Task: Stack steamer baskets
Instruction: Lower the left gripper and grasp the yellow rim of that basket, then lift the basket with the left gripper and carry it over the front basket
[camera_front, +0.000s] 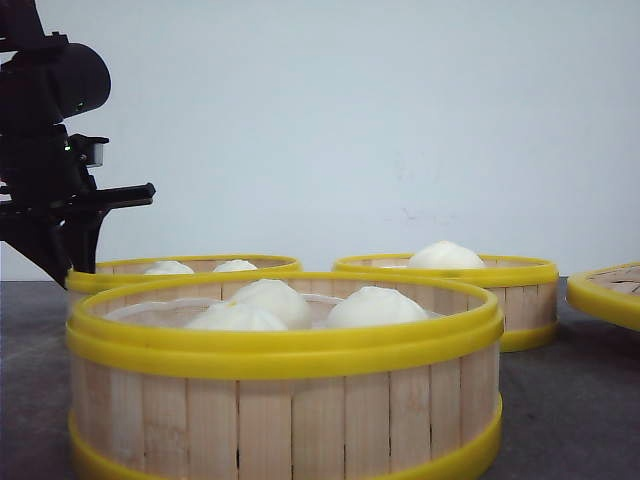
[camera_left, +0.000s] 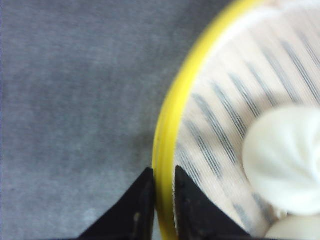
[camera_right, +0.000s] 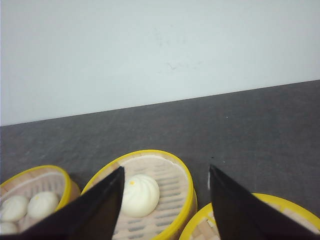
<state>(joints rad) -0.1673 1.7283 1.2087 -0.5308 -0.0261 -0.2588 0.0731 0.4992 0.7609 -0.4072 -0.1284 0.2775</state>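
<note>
Three steamer baskets stand on the dark table. The nearest basket (camera_front: 280, 400) holds three white buns. The back-left basket (camera_front: 185, 266) holds three buns, and the back-right basket (camera_front: 450, 272) holds one. My left gripper (camera_left: 164, 175) is shut on the yellow rim (camera_left: 170, 125) of the back-left basket, one finger outside the rim and one inside. Its arm (camera_front: 55, 200) shows at the left of the front view. My right gripper (camera_right: 166, 167) hangs open above the one-bun basket (camera_right: 187, 185) and holds nothing. It is out of the front view.
A further yellow-rimmed bamboo piece (camera_front: 605, 290) lies at the far right, also low in the right wrist view (camera_right: 285, 205); lid or basket, I cannot tell. Another basket with buns (camera_right: 35, 172) sits beside the one-bun basket. A pale wall (camera_front: 350, 120) closes the back.
</note>
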